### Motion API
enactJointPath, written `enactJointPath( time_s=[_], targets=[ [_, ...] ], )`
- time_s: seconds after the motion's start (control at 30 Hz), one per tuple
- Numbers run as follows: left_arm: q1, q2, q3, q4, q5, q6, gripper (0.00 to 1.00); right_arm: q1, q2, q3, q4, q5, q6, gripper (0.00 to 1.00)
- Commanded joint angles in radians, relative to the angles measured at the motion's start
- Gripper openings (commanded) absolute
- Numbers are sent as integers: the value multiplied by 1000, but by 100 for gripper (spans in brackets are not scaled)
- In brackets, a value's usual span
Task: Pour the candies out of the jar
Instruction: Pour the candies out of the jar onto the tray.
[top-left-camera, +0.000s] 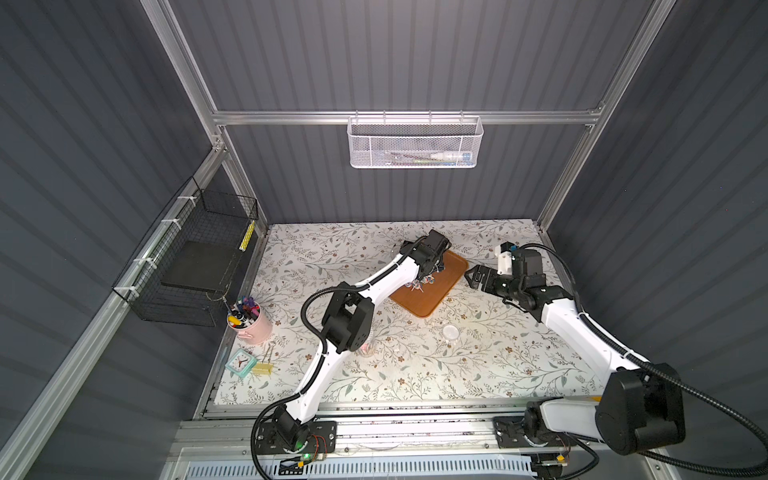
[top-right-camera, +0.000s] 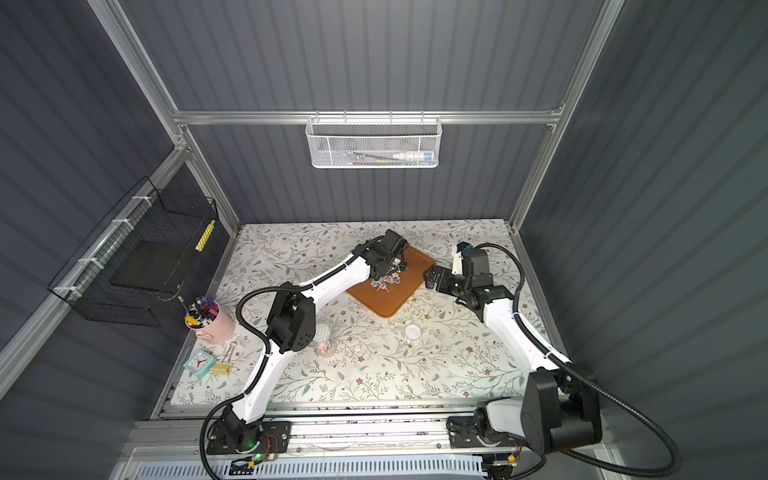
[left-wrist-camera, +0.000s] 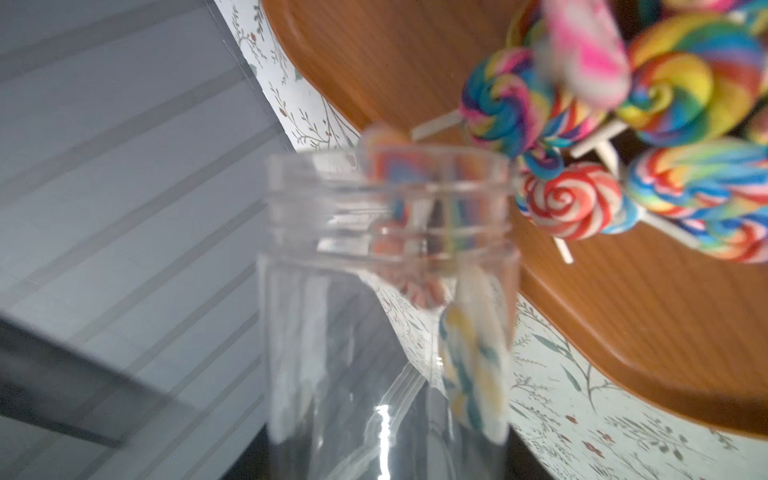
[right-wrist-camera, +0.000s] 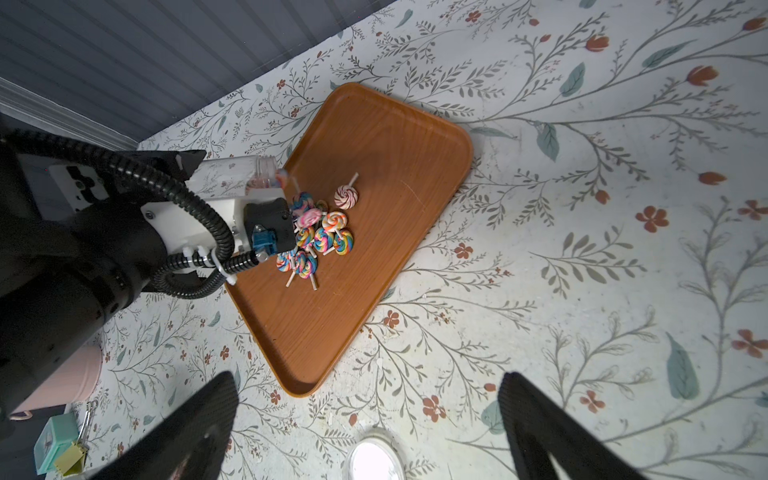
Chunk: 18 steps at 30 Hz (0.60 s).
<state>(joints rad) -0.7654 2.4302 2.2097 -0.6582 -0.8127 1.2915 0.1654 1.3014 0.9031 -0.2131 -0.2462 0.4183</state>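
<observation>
The floral surface (top-left-camera: 374, 374) carries a brown tray (right-wrist-camera: 374, 166) toward its far side, and the pour is under way over it. The left tool (top-right-camera: 388, 266) is clamped on the clear jar (right-wrist-camera: 237, 174), which lies tilted with its open mouth over the tray's edge. The right tool (top-left-camera: 473, 277) hangs just beside the tray's other side with its jaws wide apart, holding nothing. The jar's white lid (top-left-camera: 451, 331) lies apart on the surface, nearer the robot.

Most of the candies (right-wrist-camera: 320, 232) sit in a heap on the tray below the mouth. In the left wrist view one swirled sweet (left-wrist-camera: 390, 153) is at the rim and a pale yellow-and-blue one (left-wrist-camera: 473, 365) lies against the wall below the threaded neck.

To finish well, the jar likely needs a steeper tip, mouth kept inside the tray's rim, perhaps with a light shake, since the sticks may catch at the neck. The grip should hold firm; smooth plastic may slip.
</observation>
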Motion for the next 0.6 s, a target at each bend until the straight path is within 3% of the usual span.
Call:
enactJointPath(
  time_s=[0.0,0.57],
  targets=[
    [-8,26,13,14,26,53,0,2,-13,-4,-18,10,-8,99],
    [-8,9,1,46,33,19,0,1,-17,-16,-11,5,-1,99]
  ],
)
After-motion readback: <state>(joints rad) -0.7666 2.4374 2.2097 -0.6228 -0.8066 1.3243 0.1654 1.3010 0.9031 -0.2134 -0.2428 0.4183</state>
